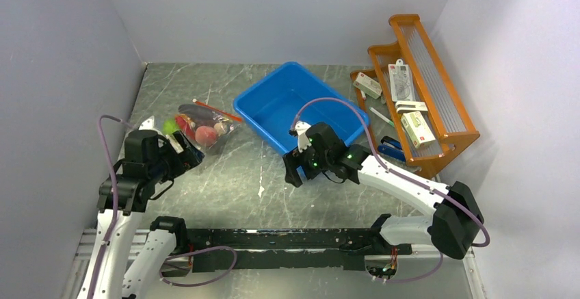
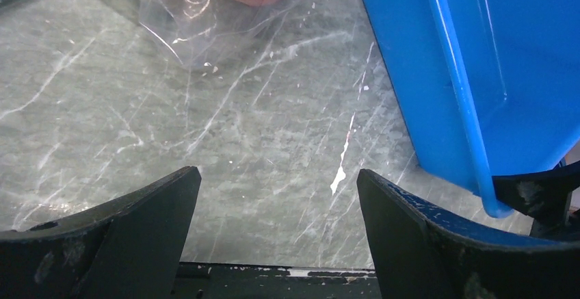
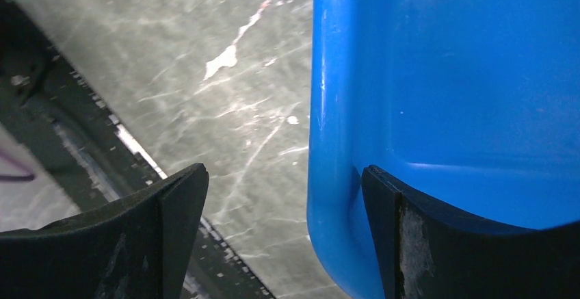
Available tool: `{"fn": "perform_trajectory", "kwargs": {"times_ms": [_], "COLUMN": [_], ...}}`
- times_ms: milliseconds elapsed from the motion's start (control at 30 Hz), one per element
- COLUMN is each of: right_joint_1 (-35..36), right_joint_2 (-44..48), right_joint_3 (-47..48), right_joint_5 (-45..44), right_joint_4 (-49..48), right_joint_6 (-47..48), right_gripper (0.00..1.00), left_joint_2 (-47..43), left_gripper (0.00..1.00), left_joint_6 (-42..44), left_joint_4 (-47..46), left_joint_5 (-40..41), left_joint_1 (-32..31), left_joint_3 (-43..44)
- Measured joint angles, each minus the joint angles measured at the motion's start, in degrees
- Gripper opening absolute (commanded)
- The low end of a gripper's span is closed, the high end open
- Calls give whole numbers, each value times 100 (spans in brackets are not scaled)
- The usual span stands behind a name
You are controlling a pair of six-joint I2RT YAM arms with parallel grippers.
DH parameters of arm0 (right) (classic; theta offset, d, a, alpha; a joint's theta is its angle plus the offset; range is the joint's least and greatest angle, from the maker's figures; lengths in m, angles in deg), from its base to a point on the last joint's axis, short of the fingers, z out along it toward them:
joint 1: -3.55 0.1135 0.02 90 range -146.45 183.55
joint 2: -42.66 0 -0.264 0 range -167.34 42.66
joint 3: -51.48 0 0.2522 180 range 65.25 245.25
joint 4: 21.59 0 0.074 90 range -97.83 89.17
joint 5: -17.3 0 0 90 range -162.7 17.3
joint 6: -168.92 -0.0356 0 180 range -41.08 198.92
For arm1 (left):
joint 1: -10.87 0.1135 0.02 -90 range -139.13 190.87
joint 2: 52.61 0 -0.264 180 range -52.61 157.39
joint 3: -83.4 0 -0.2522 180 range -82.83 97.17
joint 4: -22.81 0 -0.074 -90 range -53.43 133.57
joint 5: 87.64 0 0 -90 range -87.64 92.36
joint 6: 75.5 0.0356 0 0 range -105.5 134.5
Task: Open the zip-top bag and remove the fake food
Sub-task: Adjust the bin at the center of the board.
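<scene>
Left pincer (image 2: 277,186) (jaws wide) — zip-top bag (image 2: 205,32) lies ahead, apart.

Soft, even overhead light; faint shadows on my desk (image 1: 226,176). Glare streaks the blue bin's rim (image 3: 328,73) at twelve o'clock; my left claw (image 2: 278,176) looks slightly blurred, perhaps.

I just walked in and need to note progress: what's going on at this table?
Two robot arms are working at a grey table. The right gripper is open and straddles the near rim of the blue bin, one finger inside it and one outside. The left gripper is open over bare table just short of the zip-top bag, holding nothing. The fake food lies inside the bag, not yet taken out.
</scene>
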Motion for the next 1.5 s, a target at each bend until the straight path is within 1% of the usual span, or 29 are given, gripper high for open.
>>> {"fn": "perform_trajectory", "kwargs": {"times_ms": [67,133,200,300,367,467,533,600,700,833,933,1033,1167,1267,1367,1500], "right_joint_1": [26,39,42,52,76,92,98,94,63,-11,-44,-52,-70,-85,-87,-87], "right_joint_2": [0,2,2,-46,-177,-214,-48,232,428,420,417,409,444,555,702,782], "right_joint_3": [-15,-22,-22,46,260,612,741,789,807,575,162,-190,-332,-448,-514,-492], "right_joint_5": [291,577,984,1635,1982,2131,1923,1362,424,-459,-721,-872,-872,-907,-1021,-1200], "right_joint_4": [-11,-44,-131,-273,-260,-271,-286,-240,-37,186,236,210,68,-4,114,310], "right_joint_6": [-103,-177,-236,-247,-251,-262,-238,-168,-107,-138,-234,-313,-549,-717,-809,-820], "right_gripper": [83,83,83,82,84,90,92,93,94,95,95,94,94,94,95,96], "left_joint_2": [46,175,409,1045,1574,2378,2922,3574,4138,4286,4555,5233,6015,6411,6577,6395], "left_gripper": [98,98,98,98,98,98,98,98,98,98,98,98,98,98,98,98], "left_joint_6": [4,-4,-81,-321,-501,-706,-754,-815,-949,-1143,-1176,-1147,-1023,-940,-885,-909], "left_joint_4": [-144,-404,-918,-1801,-2361,-3040,-3261,-3429,-3580,-3967,-4183,-4350,-4422,-4446,-4494,-4505], "left_joint_5": [-127,-439,-896,-1491,-1587,-1502,-1405,-1207,-903,-785,-824,-855,-997,-1093,-1099,-916], "left_joint_1": [2,7,9,-33,-205,-758,-1366,-1816,-2197,-2409,-2435,-2472,-2616,-2756,-2962,-3080], "left_joint_3": [-144,-321,-581,-863,-852,-573,-225,269,616,487,568,938,1467,1873,2103,2013]}}
